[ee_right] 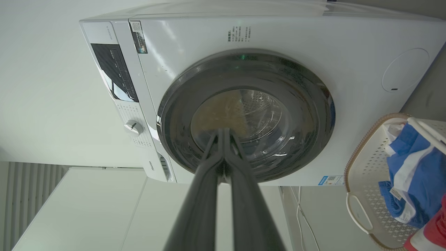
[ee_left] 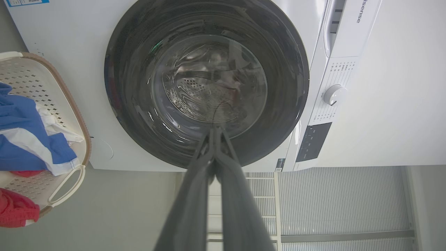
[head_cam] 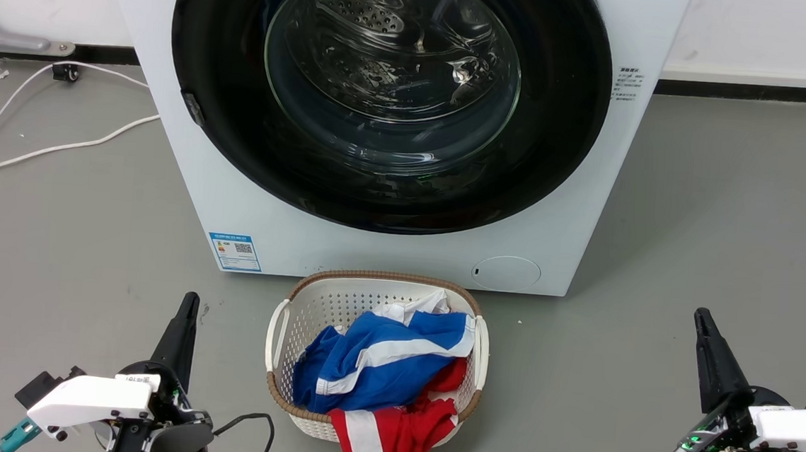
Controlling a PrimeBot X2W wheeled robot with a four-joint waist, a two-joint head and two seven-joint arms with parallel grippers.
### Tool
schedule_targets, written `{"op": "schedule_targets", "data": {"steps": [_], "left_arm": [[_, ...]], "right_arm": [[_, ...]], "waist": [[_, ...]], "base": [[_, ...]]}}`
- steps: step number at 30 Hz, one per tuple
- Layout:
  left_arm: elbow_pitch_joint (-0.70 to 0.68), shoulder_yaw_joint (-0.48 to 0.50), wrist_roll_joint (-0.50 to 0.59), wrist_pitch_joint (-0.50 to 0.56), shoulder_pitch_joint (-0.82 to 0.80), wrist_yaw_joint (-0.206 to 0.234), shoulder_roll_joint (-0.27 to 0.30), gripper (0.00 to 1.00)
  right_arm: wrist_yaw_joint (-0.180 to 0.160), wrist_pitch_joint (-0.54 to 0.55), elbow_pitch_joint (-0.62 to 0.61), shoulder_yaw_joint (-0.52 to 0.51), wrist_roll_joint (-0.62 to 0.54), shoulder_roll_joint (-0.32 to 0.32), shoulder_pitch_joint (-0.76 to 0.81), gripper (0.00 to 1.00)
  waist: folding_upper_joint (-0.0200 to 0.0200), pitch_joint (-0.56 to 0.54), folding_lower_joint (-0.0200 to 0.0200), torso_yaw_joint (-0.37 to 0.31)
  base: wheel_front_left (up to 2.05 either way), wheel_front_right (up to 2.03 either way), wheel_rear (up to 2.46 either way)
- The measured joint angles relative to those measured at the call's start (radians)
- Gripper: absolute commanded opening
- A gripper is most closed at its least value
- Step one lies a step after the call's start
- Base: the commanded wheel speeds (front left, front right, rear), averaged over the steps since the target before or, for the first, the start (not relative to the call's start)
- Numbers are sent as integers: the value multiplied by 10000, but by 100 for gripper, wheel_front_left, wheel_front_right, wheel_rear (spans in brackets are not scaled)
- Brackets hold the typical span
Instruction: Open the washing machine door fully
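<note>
Grey floor (head_cam: 715, 226), white wall (head_cam: 764, 31), black skirting (head_cam: 753, 92).

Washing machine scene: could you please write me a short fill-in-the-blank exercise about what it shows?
1. The washing machine door is fully ____ on the washing machine.
2. The basket in front of it holds blue, white and ____ clothes.
3. The left hand and the right hand each have their fingers pressed ____.
4. In the head view, the blue label is at the machine's lower ____ corner.
Missing words: shut; red; together; left.
</note>
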Motion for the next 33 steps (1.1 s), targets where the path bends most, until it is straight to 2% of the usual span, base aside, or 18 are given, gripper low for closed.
{"op": "schedule_targets", "data": {"steps": [22, 23, 33], "left_arm": [[0, 0, 0, 0, -1, 0, 0, 0], [0, 0, 0, 0, -1, 0, 0, 100], [316, -77, 286, -234, 493, 4, -67, 100]], "right_arm": [[0, 6, 2, -19, -13, 13, -1, 0], [0, 6, 2, -21, -13, 15, -1, 100], [-15, -232, 410, -29, -282, 79, 520, 100]], "waist": [[0, 0, 0, 0], [0, 0, 0, 0], [0, 5, 0, 1]], "base": [[0, 0, 0], [0, 0, 0], [0, 0, 0]]}}
